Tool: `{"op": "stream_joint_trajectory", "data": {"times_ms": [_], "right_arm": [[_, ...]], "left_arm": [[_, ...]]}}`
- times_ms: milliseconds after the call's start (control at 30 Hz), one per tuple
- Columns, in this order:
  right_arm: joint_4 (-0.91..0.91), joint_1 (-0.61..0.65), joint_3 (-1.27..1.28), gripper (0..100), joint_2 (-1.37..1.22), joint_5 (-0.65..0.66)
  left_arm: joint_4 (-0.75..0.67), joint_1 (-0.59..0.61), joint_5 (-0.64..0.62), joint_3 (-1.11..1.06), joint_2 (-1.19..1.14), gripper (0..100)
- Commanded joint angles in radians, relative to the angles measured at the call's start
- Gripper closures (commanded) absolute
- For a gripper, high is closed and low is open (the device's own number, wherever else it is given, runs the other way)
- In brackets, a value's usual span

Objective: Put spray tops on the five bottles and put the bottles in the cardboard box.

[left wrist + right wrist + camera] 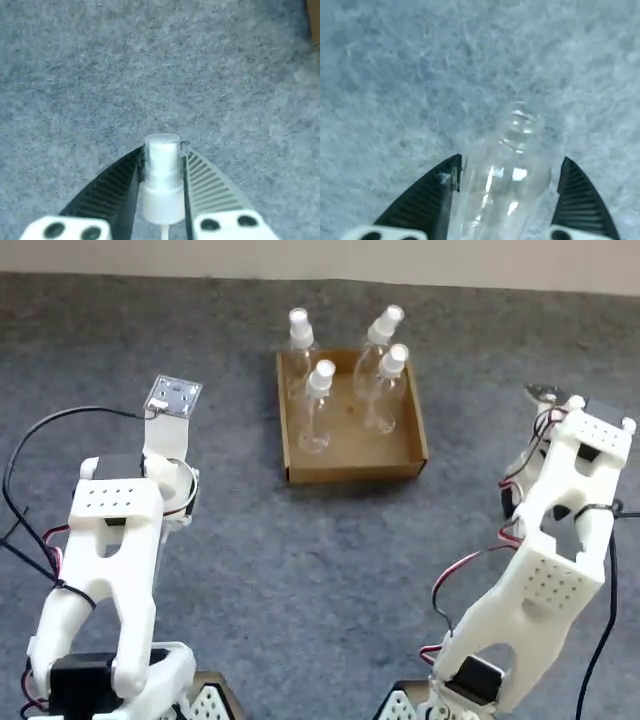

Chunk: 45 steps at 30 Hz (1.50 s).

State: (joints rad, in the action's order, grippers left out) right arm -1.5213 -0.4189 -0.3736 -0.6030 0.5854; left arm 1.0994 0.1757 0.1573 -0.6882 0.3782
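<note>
A: Where is the cardboard box (352,471)?

B: At 12 o'clock on the grey carpet (300,570) in the high view. 4 capped bottles (301,340) (383,330) (318,405) (385,390) stand upright inside it, 2 toward 12 o'clock and 2 toward 6 o'clock, each with a white sprayer on.

A: And the arms?

B: The left arm (110,540) sits at 8 o'clock and the right arm (560,530) at 4 o'clock. Both are well apart from the box.

A: What does the left gripper (162,152) have?

B: A white spray top (161,180). The 2 fingers are clamped on its sides, with the thin dip tube showing beneath it, above bare carpet.

A: The right gripper (511,161)?

B: Its fingers are part open around a clear bottle (505,185) with no sprayer. The open threaded neck points away from the wrist, over carpet.

A: So the 5th bottle is uncapped?

B: Yes, and outside the box, at 3 o'clock.
</note>
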Motion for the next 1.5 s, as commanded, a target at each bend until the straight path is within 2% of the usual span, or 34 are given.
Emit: {"op": "stream_joint_trajectory", "data": {"times_ms": [0, 200, 367, 533, 667, 900, 1000, 1100, 1200, 1467], "right_arm": [[-0.012, -0.004, -0.059, 81.0, 0.001, -0.055], [-0.022, 0.002, -0.173, 99.8, 0.064, -0.124], [-0.094, 0.058, -0.255, 99.5, 0.262, -0.212], [-0.097, 0.209, -0.219, 99.5, 0.530, -0.324], [-0.002, 0.364, 0.028, 99.5, 0.776, -0.427], [0.533, 0.667, 0.866, 99.5, 1.333, -0.508], [0.661, 0.753, 1.153, 99.5, 1.501, -0.523], [0.728, 0.835, 1.267, 99.5, 1.610, -0.523], [0.751, 0.894, 1.337, 99.5, 1.705, -0.523], [0.754, 0.900, 1.498, 99.5, 1.937, -0.514]], "left_arm": [[-0.023, 0.004, -0.009, 0.004, 0.030, 97], [-0.023, 0.004, -0.009, 0.004, 0.030, 97], [-0.032, 0.004, -0.009, 0.012, 0.041, 97], [-0.029, 0.004, -0.009, 0.116, 0.093, 98], [0.009, 0.001, -0.015, 0.252, 0.179, 98], [0.176, -0.119, -0.098, 0.552, 0.236, 98], [0.184, -0.197, -0.149, 0.661, 0.236, 98], [0.176, -0.282, -0.199, 0.742, 0.237, 98], [0.095, -0.381, -0.241, 0.809, 0.237, 98], [-0.115, -0.595, -0.264, 0.840, 0.236, 98]]}}
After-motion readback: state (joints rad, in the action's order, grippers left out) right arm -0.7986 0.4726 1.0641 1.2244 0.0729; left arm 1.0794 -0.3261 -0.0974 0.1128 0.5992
